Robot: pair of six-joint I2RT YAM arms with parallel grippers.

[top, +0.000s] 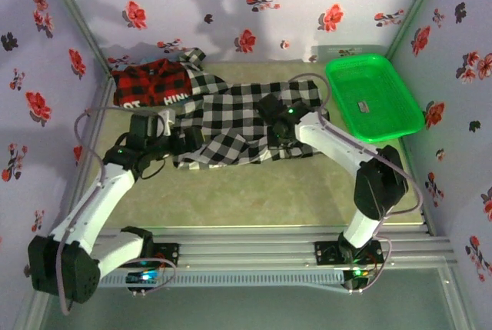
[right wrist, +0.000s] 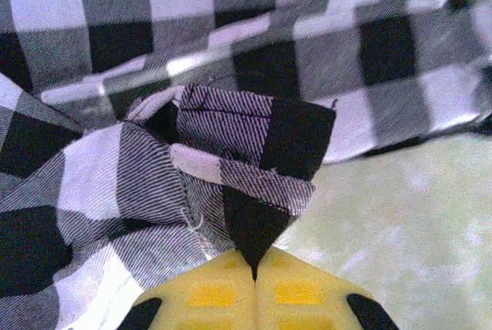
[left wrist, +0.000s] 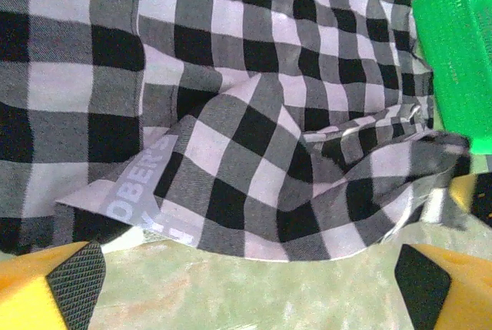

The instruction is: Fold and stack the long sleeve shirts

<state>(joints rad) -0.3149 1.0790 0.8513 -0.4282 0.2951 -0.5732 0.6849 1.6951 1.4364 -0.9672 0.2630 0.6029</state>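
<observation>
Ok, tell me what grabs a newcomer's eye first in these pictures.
The black-and-white checked shirt sprawls rumpled across the middle of the table, with the red-and-black plaid shirt beside it at the far left. The bright green basket sits far right. The right gripper is shut on a fold of the checked shirt; the left gripper hangs open near its hem.

Grey band (left wrist: 142, 185) on checked shirt (left wrist: 254, 107) reads "OBER'S"; red shirt (top: 152, 84) shows "HIN".
</observation>
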